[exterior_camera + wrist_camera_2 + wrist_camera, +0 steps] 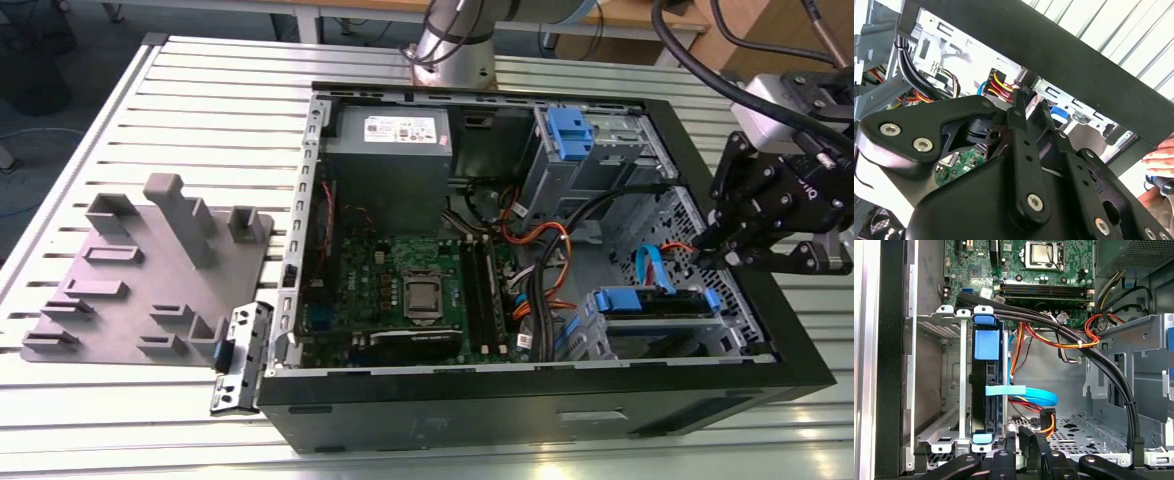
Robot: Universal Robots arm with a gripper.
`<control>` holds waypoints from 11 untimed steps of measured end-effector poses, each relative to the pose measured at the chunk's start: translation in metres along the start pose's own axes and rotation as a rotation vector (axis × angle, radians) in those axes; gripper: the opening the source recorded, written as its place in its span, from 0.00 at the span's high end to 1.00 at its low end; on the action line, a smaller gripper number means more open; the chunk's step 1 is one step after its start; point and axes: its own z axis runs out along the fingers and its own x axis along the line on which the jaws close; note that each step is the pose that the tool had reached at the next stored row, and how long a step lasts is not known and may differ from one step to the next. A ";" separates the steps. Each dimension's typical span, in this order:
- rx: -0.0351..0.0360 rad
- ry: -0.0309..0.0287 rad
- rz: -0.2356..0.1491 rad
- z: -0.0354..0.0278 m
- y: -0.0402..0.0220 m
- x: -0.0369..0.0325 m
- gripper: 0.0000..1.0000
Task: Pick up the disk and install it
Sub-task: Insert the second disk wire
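The disk (pixel 638 302), silver with blue side rails, sits inside the drive cage at the case's front corner, on the exterior view's right. In the first wrist view the disk (pixel 987 390) stands on edge between the cage's metal bars, blue rail ends at both ends, with a light blue flat cable running past it. My gripper (pixel 709 254) hovers just outside and above the case wall, beside that cage. Its fingers (pixel 1026 439) are slightly apart with nothing between them, a short way off the disk. In the second wrist view the gripper (pixel 1030 102) points at the case rim.
The open black computer case (pixel 534 400) holds a motherboard (pixel 414 290), a grey power-supply box (pixel 394 130), an upright blue latch with cage (pixel 571 135) and bundles of cables (pixel 1064 335). A grey fixture plate (pixel 147 270) lies on the exterior view's left. A person's hand (pixel 1160 161) rests beyond the case.
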 end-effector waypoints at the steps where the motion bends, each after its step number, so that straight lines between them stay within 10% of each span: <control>1: 0.0000 0.0000 0.000 0.0000 0.0000 0.0000 0.71; 11: -0.0004 0.0000 0.000 0.0000 0.0000 0.0000 0.84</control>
